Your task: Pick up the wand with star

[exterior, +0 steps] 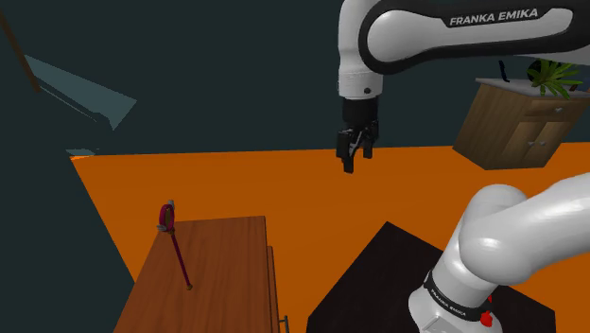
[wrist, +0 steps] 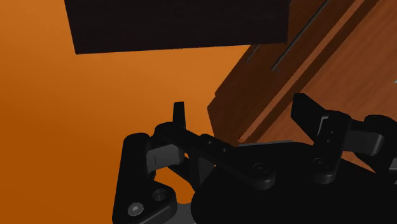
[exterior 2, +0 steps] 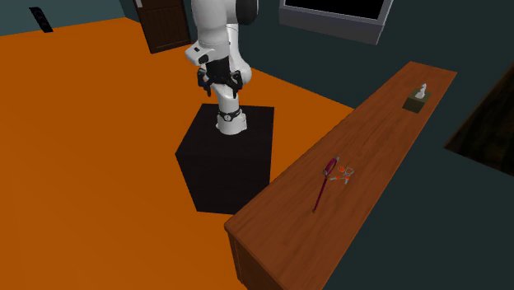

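At the shoulder view's left, the wand stands upright on the wooden table, its reddish head near the table's far corner. To its right, well apart from it, my gripper hangs above the orange floor, fingers spread and holding nothing. Farther right stands a wooden cabinet with a plant on top.

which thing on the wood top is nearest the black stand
The long dark red wand; the coloured bits lie beyond it, the small box far down the wood top.
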